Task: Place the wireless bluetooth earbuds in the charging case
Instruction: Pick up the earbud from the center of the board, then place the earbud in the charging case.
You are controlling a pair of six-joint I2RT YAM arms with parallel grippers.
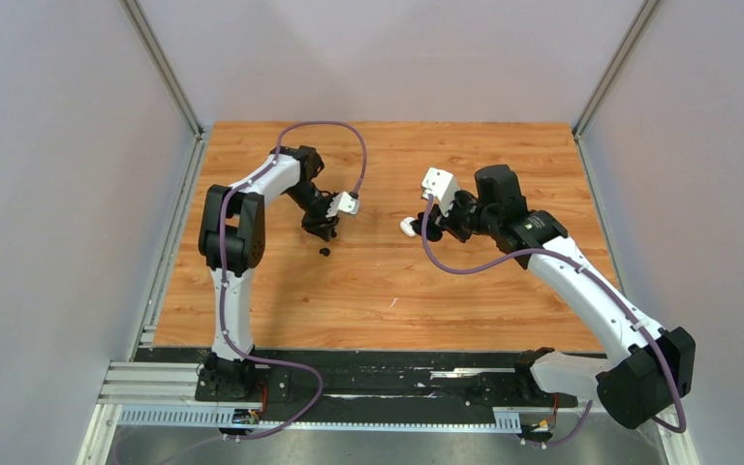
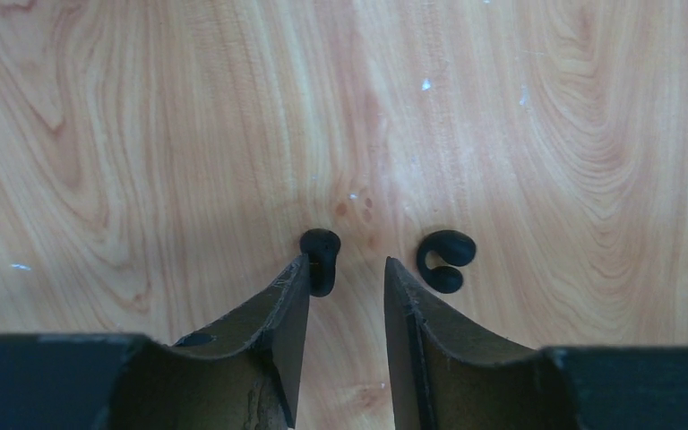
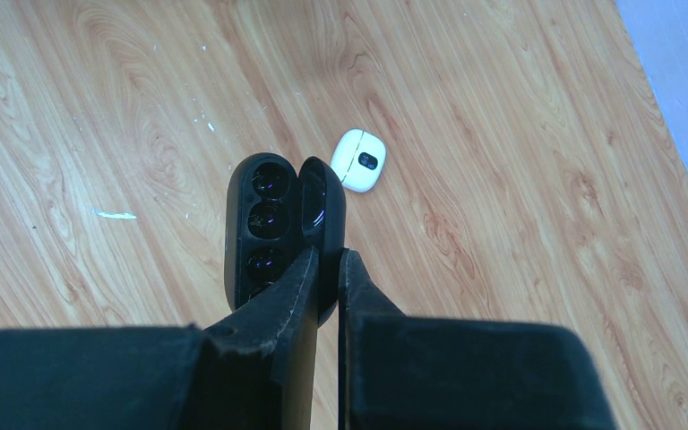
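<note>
1. The right gripper (image 3: 329, 260) is pinched almost closed on the lid of the open black charging case (image 3: 260, 219).
2. Both black earbuds (image 2: 446, 260) lie on the table well left of the case. A white pod (image 3: 359, 159) lies near it.
3. The left gripper (image 2: 347, 264) is half open and empty, so the step appears to be picking up the first earbud.
4. The next move calls for centring over that earbud, then closing.

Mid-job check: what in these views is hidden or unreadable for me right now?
- Top view: the black earbuds are too small to tell apart.
- Left wrist: a finger of the left gripper hides whether it touches the nearer earbud.
- Right wrist: the right gripper covers the lower end of the black charging case.
- Right wrist: the white pebble-shaped item is closed; contents unseen.
</note>
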